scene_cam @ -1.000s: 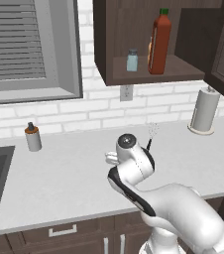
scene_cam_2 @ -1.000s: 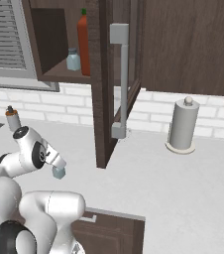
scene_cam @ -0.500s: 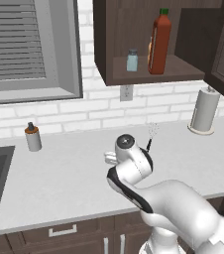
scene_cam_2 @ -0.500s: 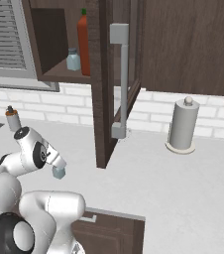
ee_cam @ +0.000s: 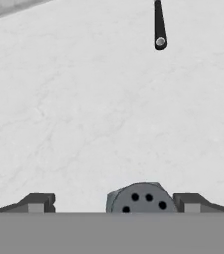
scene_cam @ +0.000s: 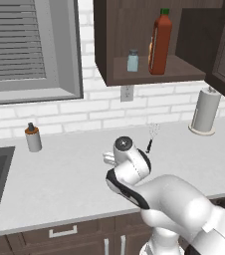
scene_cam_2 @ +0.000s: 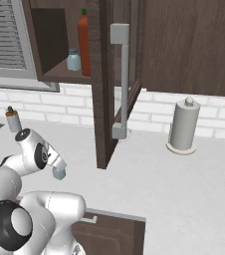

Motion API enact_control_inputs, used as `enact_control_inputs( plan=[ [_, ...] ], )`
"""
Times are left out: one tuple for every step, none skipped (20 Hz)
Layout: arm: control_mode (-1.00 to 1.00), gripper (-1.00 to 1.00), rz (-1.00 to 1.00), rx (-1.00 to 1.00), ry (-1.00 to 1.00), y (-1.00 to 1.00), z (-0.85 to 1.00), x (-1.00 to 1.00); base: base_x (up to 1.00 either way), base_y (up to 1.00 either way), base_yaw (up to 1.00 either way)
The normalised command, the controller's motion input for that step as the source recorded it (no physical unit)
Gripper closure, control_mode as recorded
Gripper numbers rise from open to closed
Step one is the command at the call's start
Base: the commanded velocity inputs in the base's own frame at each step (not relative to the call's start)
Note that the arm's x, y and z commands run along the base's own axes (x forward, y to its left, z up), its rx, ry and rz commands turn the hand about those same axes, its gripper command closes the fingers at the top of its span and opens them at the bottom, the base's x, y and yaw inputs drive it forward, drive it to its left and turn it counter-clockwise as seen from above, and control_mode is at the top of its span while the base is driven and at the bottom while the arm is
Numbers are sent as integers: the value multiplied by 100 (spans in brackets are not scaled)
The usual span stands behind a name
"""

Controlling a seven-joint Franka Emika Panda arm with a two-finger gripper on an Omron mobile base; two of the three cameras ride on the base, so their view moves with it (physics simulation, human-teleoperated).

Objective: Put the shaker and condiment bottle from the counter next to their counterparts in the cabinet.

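Hangs straight above the shaker [ee_cam: 141, 197] with the end effector [ee_cam: 113, 204] spread, one finger on either side of the grey cap, neither touching. Stands upright on the surface [ee_cam: 84, 109], long axis along the approach, slightly off-centre between the tips.

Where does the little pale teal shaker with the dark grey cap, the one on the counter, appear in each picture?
Right base view: the pale teal shaker is lower left, just under the arm's tip, on the white counter.
Hand view: bottom centre, its holed grey cap between the fingers.
Shared landmark: the black-handled wire whisk, beyond the arm in the left base view, at the top of the hand view.
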Motion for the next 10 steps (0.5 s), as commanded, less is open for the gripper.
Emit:
enact_control_inputs(
  plan=[
    [-100,100,0,7,-6,-28,-36,0,0,0,0],
    [-100,100,0,9,-7,-33,-34,0,0,0,0],
    [-100,100,0,9,-6,-33,-33,0,0,0,0],
    [-100,100,0,9,-5,-34,-33,0,0,0,0],
    [-100,100,1,10,-6,-41,-29,0,0,0,0],
    [-100,100,0,10,-7,-42,-28,0,0,0,0],
    [-100,100,0,9,-5,-39,-25,0,0,0,0],
    [-100,100,0,9,-5,-38,-23,0,0,0,0],
    [-100,100,0,8,-2,-33,-19,0,0,0,0],
    [-100,100,0,5,0,-18,-15,1,0,0,0]
  ],
)
